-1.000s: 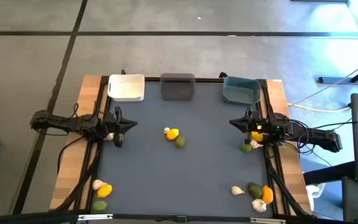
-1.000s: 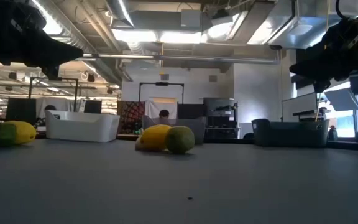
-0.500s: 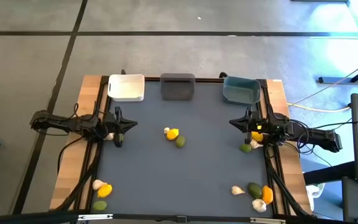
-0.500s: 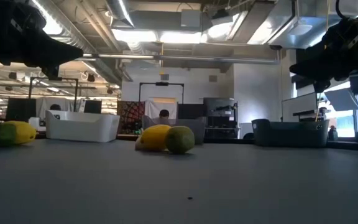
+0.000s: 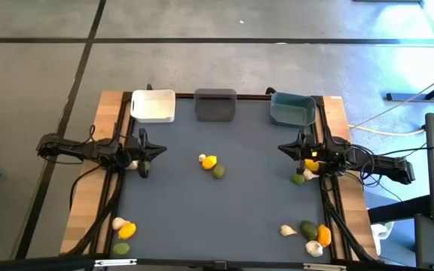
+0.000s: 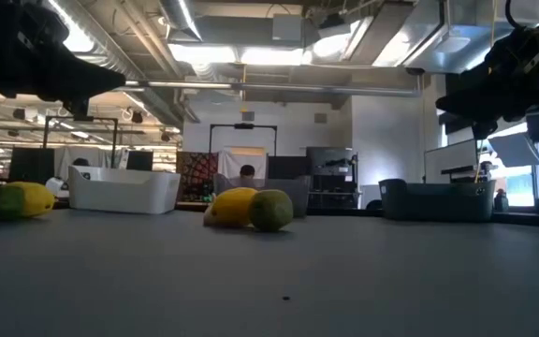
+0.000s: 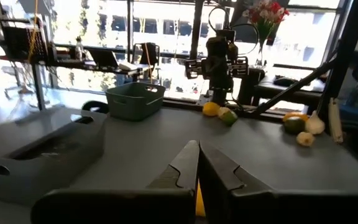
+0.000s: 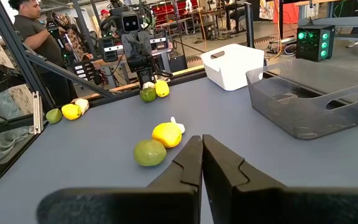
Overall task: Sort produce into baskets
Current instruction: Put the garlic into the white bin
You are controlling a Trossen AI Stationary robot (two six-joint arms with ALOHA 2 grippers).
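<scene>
Three baskets stand along the far edge: white [image 5: 153,105], dark grey [image 5: 215,104], teal-blue [image 5: 291,110]. Mid-table lie a lemon [image 5: 209,161], a lime [image 5: 218,172] and a garlic bulb [image 5: 202,157]. My left gripper [image 5: 160,150] hovers shut and empty at the left side, with a lime [image 8: 148,94] and a lemon [image 8: 161,89] on the table below that arm. My right gripper [image 5: 282,147] hovers shut and empty at the right side, near a lime [image 5: 298,179] and a lemon [image 5: 311,167]. Both wrist views show the fingers closed together, the left gripper [image 7: 198,155] and the right gripper [image 8: 202,149].
More produce lies at the near left corner, a garlic bulb [image 5: 117,223], a lemon [image 5: 127,229] and a lime [image 5: 121,248], and at the near right corner around a lime [image 5: 308,228]. Wooden strips [image 5: 90,196] border the dark mat. A person [image 8: 33,34] stands beyond the table.
</scene>
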